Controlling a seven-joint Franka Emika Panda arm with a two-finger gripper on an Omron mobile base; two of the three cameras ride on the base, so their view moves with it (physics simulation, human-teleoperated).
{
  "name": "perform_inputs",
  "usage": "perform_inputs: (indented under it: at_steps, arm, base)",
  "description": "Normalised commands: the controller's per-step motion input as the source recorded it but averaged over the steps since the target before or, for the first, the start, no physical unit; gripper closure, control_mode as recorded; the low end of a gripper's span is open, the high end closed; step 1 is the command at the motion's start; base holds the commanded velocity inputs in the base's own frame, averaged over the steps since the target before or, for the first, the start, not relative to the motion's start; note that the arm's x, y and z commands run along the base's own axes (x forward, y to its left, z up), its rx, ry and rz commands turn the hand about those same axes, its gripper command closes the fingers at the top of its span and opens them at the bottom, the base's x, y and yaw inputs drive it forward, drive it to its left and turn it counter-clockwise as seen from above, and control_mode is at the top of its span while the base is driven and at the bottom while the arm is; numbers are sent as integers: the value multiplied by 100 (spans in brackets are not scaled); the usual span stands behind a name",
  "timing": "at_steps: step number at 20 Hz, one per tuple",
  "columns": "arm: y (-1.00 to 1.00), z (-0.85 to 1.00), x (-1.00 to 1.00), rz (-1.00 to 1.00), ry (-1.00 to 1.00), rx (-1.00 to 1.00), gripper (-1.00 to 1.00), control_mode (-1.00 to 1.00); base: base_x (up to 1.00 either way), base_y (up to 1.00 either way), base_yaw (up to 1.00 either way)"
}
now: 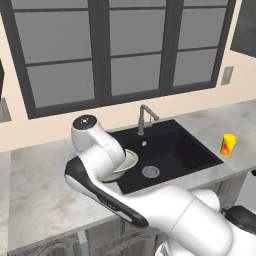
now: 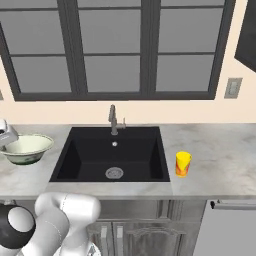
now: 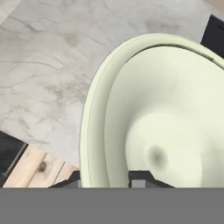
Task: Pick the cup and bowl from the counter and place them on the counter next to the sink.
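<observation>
White and dark-jointed, our robot arm (image 1: 150,210) reaches over the light grey-beige marbled stone counter (image 1: 40,190) with the wide, round, pale cream-white bowl (image 3: 175,122) at its two-finger gripper (image 3: 105,180). In the hand view the two small dark fingertips (image 3: 139,178) stand either side of the bowl's rim, narrowly parted, one outside the wall and one inside, so we judge the pincer closed on that rim. Whether the bowl rides just above the stone or already rests on it, we cannot tell; in the right base view it sits level, just left of the black rectangular recessed sink (image 2: 112,155), close to the basin's edge.

Across the basin, on the counter just right of it, we see the small yellow tumbler cup (image 2: 183,163) with its red-orange mark standing upright, free of the arm. It lies beside the sink, so we take that half of the job as done.

What is left, as we read it, is the bowl: setting it down firmly on the stone beside the basin, opening the fingers, and drawing the hand clear. Behind the basin rises the slim grey faucet (image 2: 114,120), and beyond it the dark-framed window (image 2: 115,45) spans the cream wall.
</observation>
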Motion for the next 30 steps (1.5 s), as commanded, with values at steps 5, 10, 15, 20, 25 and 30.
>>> perform_inputs:
  at_steps: [5, 10, 15, 20, 25, 30]
  arm:
    - [24, -27, 5, 2, 0, 0, 100, -100]
    - [15, -13, 24, 3, 0, 0, 100, -100]
    - [2, 0, 41, 4, 1, -1, 100, -100]
    - [0, -4, 34, 5, 2, 0, 100, -100]
    - [0, -18, 17, 5, 0, 0, 100, -100]
    - [0, -28, 15, 5, 0, 0, 100, -100]
  base:
    - [0, 0, 0]
    - [0, 0, 0]
    - [0, 0, 0]
    - [0, 0, 0]
    - [0, 0, 0]
    - [0, 0, 0]
